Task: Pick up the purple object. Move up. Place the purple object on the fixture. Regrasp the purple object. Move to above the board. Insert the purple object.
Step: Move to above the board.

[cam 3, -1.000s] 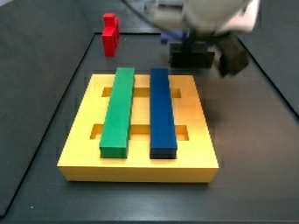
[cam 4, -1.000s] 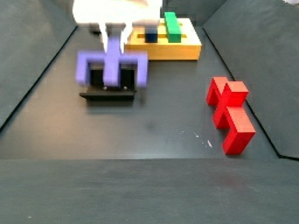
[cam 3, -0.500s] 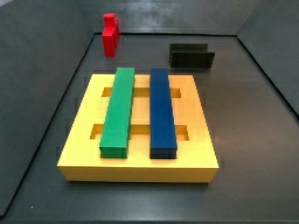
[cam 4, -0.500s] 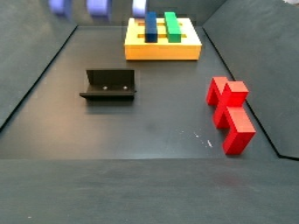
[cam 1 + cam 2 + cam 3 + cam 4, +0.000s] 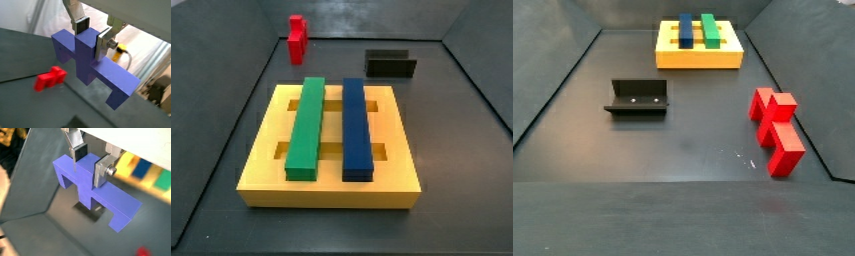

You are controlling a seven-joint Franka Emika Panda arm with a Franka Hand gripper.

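In both wrist views the gripper (image 5: 92, 36) hangs high above the floor, fingers pinching the purple object (image 5: 93, 190).

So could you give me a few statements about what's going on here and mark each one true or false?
1. The gripper holds the purple object between its fingers, as both wrist views show. True.
2. The purple object rests on the fixture. False: the fixture is bare in both side views; the piece is up in the gripper.
3. A green bar and a blue bar lie side by side in the yellow board. True.
4. The red piece is slotted into the board. False: it lies on the floor, apart from it.
5. The gripper is visible in both side views. False: neither shows it.
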